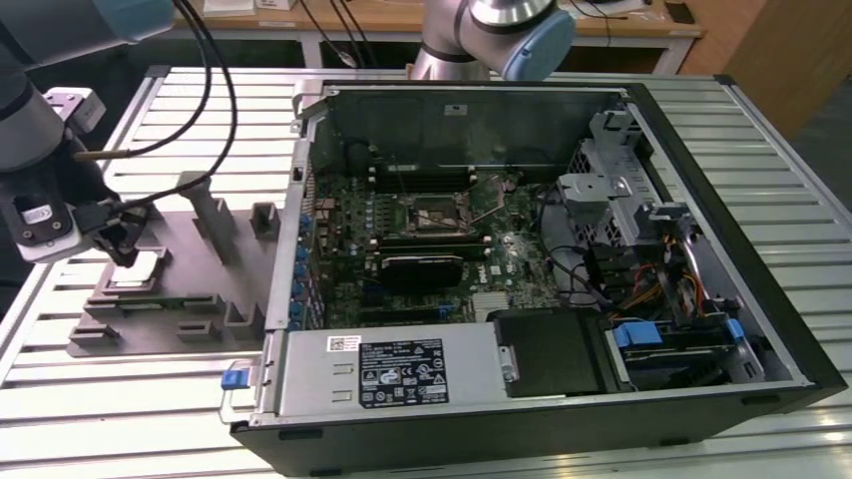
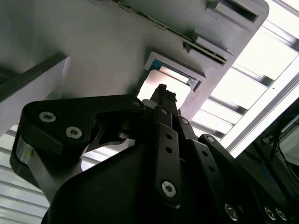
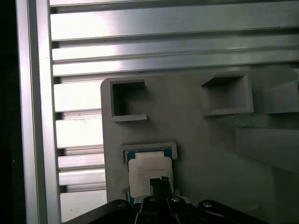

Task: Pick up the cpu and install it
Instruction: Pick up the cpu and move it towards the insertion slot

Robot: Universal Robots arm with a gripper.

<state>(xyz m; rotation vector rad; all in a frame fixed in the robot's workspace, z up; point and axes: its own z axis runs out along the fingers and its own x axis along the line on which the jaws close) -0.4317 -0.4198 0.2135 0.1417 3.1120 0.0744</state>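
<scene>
The arm (image 1: 34,130) reaches in over the end of the grey fixture plate (image 1: 200,299) that lies farthest from the open computer case (image 1: 719,200). Its forearm slopes downward and the wrist is bent, so the tool (image 1: 123,249) points down at the plate.

In both wrist views the tool's (image 2: 161,91) linkages converge on one dark tip. The fingers are drawn narrow with no gap showing between them, and they hold nothing.

The cpu (image 3: 149,170) lies flat, pale metal top upward, in a shallow framed recess near one edge of the fixture plate (image 3: 196,130). In the first wrist view the tip of the tool (image 3: 159,184) sits over the cpu's face. Whether it touches the metal or hangs just above it cannot be told.

The second wrist view shows the cpu (image 2: 180,91) bright beside the tip, with the plate (image 2: 93,37) spreading beyond it.

In the exterior view the cpu (image 1: 136,277) is a pale patch just under the tool. The fixture plate rests on the slatted metal tabletop (image 1: 107,399), and the case stands beside it. The silvery motherboard socket (image 1: 437,215) inside that case is well apart from the plate.
</scene>
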